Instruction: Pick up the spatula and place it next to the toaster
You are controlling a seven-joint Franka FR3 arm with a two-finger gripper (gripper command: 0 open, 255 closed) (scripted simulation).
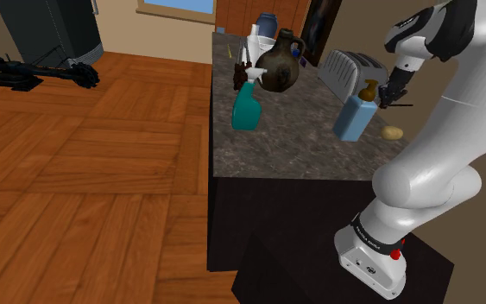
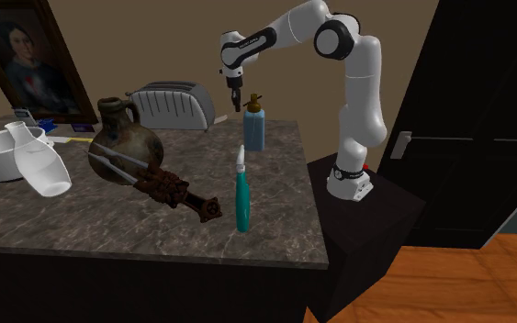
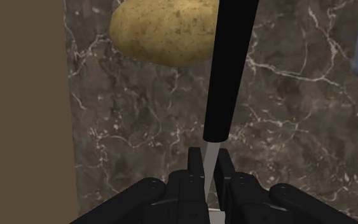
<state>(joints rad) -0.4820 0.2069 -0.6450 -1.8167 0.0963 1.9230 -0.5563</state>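
Two fingers (image 3: 195, 167) are pinching the spatula (image 3: 228, 70) by its thin silver end over the counter; it is risking pivoting loose, or clipping the bottle (image 1: 353, 117) near the toaster (image 1: 350, 67).

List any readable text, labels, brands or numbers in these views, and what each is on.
None can be read.
Arm's base: a short line of dark print, too small to read.
Toaster, blue soap dispenser, teal spray bottle: no labels show.
Spatula, clasped in the gripper: no marking shows.
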